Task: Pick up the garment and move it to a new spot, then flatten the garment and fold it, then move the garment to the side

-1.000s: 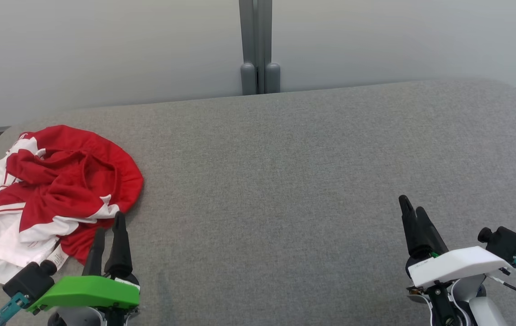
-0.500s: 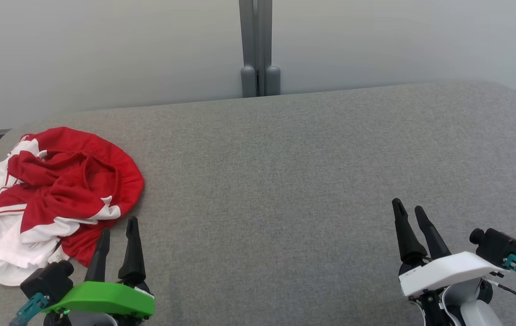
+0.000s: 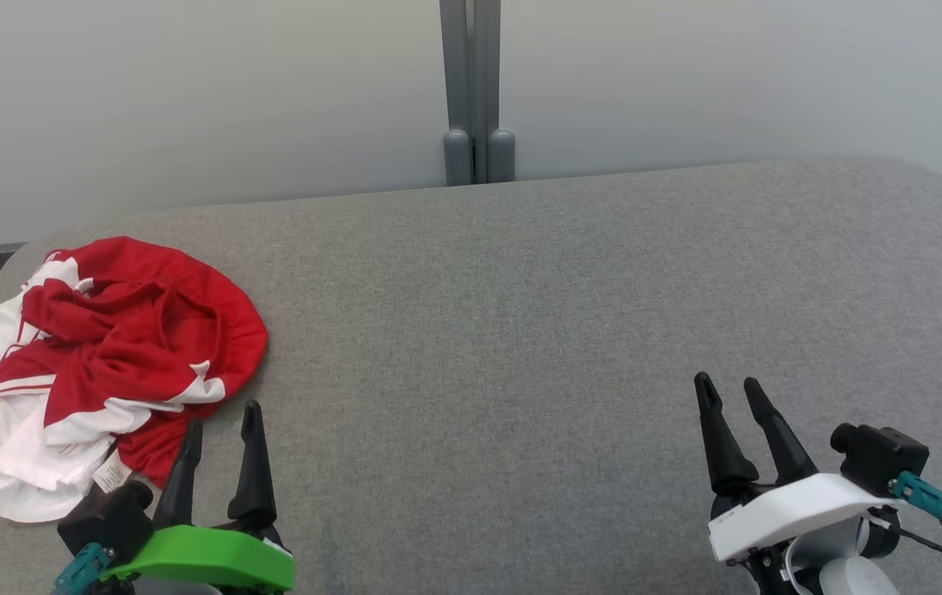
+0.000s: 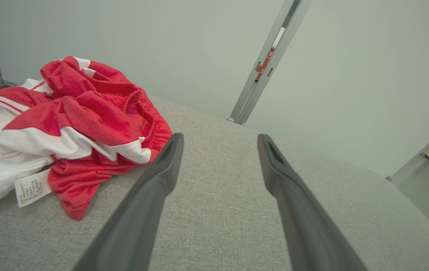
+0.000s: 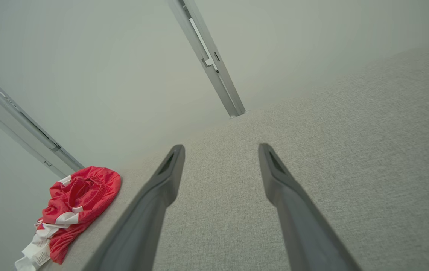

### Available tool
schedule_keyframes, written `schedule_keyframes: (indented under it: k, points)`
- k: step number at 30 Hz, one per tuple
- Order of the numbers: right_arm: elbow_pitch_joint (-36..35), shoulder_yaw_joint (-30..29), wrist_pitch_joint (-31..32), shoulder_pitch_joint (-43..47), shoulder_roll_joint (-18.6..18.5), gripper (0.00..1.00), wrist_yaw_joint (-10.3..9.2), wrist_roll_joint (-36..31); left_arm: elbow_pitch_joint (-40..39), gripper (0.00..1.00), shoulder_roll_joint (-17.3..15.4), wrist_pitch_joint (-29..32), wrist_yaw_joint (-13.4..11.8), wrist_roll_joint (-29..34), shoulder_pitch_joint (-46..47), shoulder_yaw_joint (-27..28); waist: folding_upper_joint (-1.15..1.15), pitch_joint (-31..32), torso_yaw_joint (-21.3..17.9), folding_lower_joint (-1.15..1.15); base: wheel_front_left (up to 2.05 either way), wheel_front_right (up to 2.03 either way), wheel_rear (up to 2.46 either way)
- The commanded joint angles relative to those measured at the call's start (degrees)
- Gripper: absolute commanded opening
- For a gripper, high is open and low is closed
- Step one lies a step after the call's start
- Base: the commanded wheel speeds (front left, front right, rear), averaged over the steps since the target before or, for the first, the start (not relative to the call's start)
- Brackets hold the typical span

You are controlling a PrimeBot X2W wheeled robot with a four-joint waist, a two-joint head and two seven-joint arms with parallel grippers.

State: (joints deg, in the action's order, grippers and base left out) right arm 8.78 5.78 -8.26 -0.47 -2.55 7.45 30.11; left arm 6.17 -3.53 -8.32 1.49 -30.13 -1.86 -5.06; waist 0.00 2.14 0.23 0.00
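Grey fabric-covered tabletop (image 3: 520, 289) is stretching out before us. The garment (image 3: 116, 364), red with white panels, is lying crumpled in a heap at the tabletop's far left, with its white part reaching the left edge. A white label (image 3: 113, 473) is sticking out on the heap's near side.

The left gripper (image 3: 223, 416) is sitting at the near left under a green cover (image 3: 206, 558). Its jaws are standing spread, with nothing between them. One jaw tip is showing just beside the garment's near red hem, but it is not touching the cloth. In the left wrist view the left gripper (image 4: 220, 137) is pointing past the garment (image 4: 86, 113), which is lying to the left of the jaws with its label (image 4: 30, 187) turned toward the camera. We are seeing bare fabric in the gap.

The right gripper (image 3: 725, 382) is sitting at the near right under a white cover (image 3: 785, 508), well apart from the garment. Its jaws are likewise standing spread and holding nothing. In the right wrist view the right gripper (image 5: 221, 147) is pointing across bare tabletop, and the garment (image 5: 79, 195) is showing small at the lower left.

Behind the tabletop a pale wall (image 3: 190, 99) is rising, with a grey post (image 3: 471, 83) running up its middle.
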Motion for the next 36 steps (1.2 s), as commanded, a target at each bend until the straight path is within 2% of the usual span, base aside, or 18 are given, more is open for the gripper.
schedule_keyframes:
  k: [1,25,36]
  points:
    - [-0.9,0.3,-0.7,0.0,-0.3,1.00,0.04,-1.9,-0.7,1.00,-0.1,-0.6,0.0,2.0,-0.3,0.0,0.00,0.2,0.0,0.00,0.00,0.00,0.00]
    - [-2.0,2.7,-3.9,1.5,-0.4,1.00,0.04,-14.9,-1.1,1.00,0.4,-3.8,0.4,15.3,-2.2,-0.7,0.00,1.6,-0.1,0.00,0.00,0.00,0.00]
    - [-2.3,0.5,-5.2,2.5,-0.4,1.00,0.05,-17.9,-1.3,1.00,0.6,-5.0,0.3,19.6,-3.2,-0.5,0.00,2.0,0.1,0.00,0.00,0.00,0.00]
